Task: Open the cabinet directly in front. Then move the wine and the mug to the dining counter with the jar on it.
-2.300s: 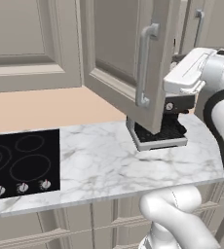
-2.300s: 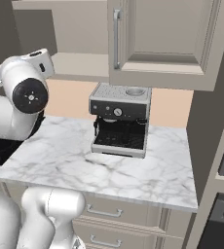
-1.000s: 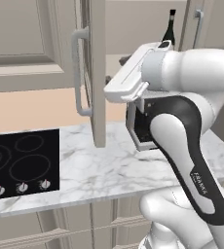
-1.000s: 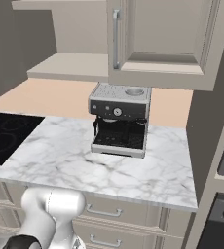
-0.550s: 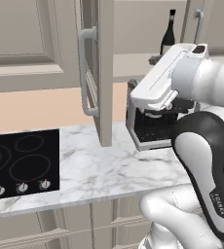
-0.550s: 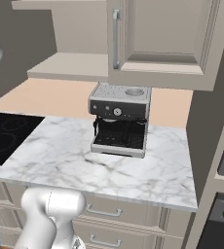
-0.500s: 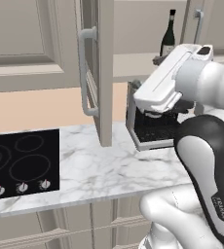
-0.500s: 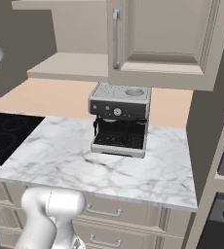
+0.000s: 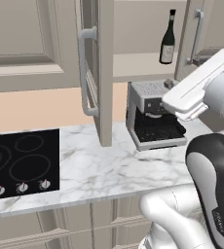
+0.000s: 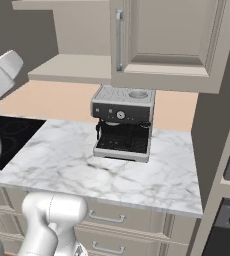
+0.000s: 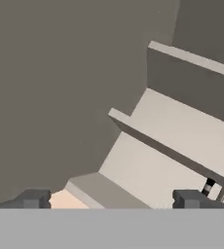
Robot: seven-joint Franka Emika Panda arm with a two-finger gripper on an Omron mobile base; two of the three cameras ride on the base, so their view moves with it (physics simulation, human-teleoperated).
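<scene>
Cabinet (image 9: 98, 73): door swung wide, edge-on. Wine (image 9: 168, 38): upright on the lower shelf, right side (above the coffee machine (image 9: 153, 116)). Gripper (image 11: 111, 198): jaws spread wide, holding nothing, facing the cabinet's interior.

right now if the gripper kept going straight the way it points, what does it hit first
Judging by the hand view, the open gripper points into the cabinet, so it would probably meet its inner shelf first; depth is unclear.

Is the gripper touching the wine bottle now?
Apart. In the hand view the open gripper has nothing between its tips, and the wine bottle shows beyond, past the cabinet shelf.
</scene>
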